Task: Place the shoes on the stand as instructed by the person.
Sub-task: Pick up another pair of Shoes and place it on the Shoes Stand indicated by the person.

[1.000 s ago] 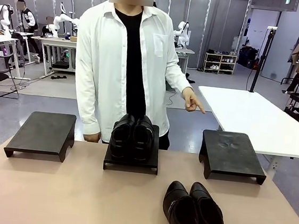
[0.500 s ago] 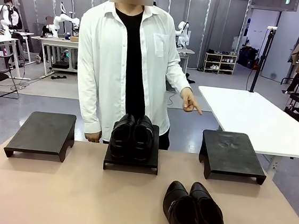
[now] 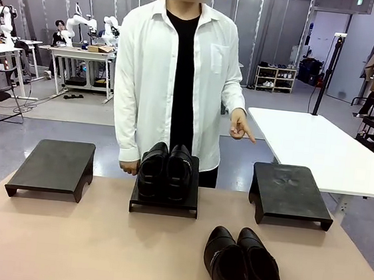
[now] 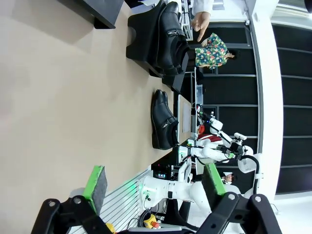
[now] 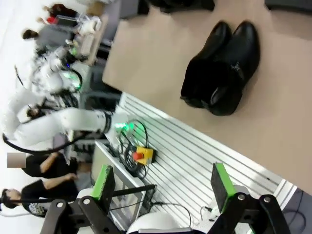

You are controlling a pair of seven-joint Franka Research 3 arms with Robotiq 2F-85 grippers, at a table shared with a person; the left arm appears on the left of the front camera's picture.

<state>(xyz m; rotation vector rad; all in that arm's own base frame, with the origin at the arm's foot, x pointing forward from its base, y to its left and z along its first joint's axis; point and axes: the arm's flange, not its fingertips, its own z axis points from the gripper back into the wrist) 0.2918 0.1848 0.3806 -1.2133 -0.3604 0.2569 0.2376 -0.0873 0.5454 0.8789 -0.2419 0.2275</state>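
One pair of glossy black shoes (image 3: 165, 171) sits on the middle stand (image 3: 164, 206). A second pair (image 3: 242, 266) lies on the tan table near the front edge, right of centre, toes away from me. The person (image 3: 180, 79) stands behind the middle stand, one hand (image 3: 242, 127) pointing down toward the bare right stand (image 3: 290, 192). The left stand (image 3: 54, 166) is bare too. My left gripper (image 4: 154, 183) is open above the table, the loose pair (image 4: 163, 119) well ahead of it. My right gripper (image 5: 163, 183) is open beyond the table edge, the loose pair (image 5: 222, 68) ahead.
A white table (image 3: 320, 150) stands behind the right stand. Bare tan tabletop (image 3: 82, 243) spreads across the front left. The left wrist view also takes in the shoes on the middle stand (image 4: 170, 39) and the person's pointing hand (image 4: 201, 22).
The person has stepped a little toward picture right. The pointing hand stays aimed at the right stand. Shoes and stands have not moved.
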